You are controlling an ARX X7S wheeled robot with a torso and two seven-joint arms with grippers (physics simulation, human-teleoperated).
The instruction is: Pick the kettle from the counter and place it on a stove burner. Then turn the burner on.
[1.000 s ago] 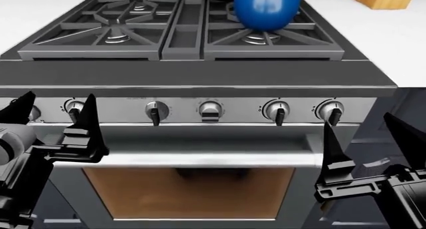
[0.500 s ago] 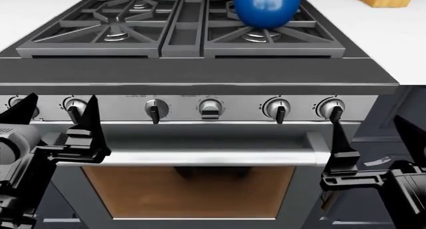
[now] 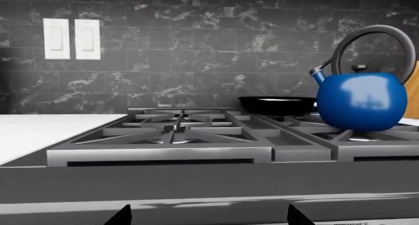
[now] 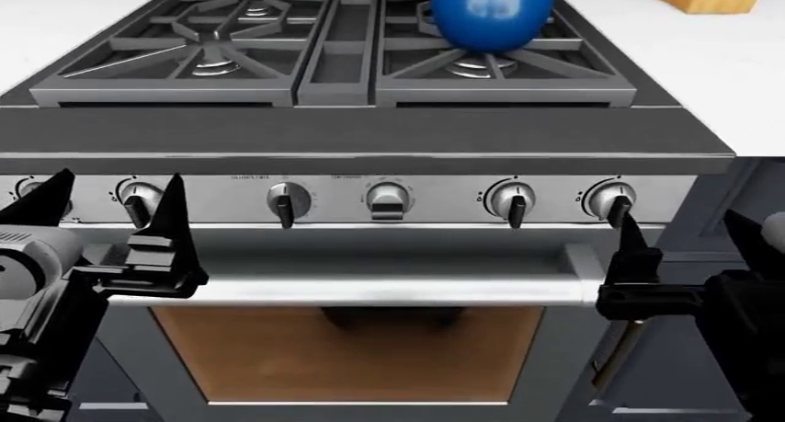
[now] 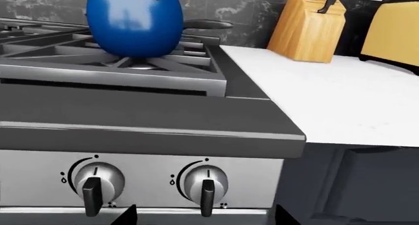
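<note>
On burner, kettle [image 4: 492,10] well beyond jaws

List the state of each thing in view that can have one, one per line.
kettle: upright on the front right stove burner
frying pan: on a rear grate behind the kettle
stove knobs: pointers straight down, all alike
oven door: closed
left end effector: open, empty
right end effector: open, empty

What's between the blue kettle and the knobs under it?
In the right wrist view, only grate and the stove's dark front ledge separate kettle from knobs.
</note>
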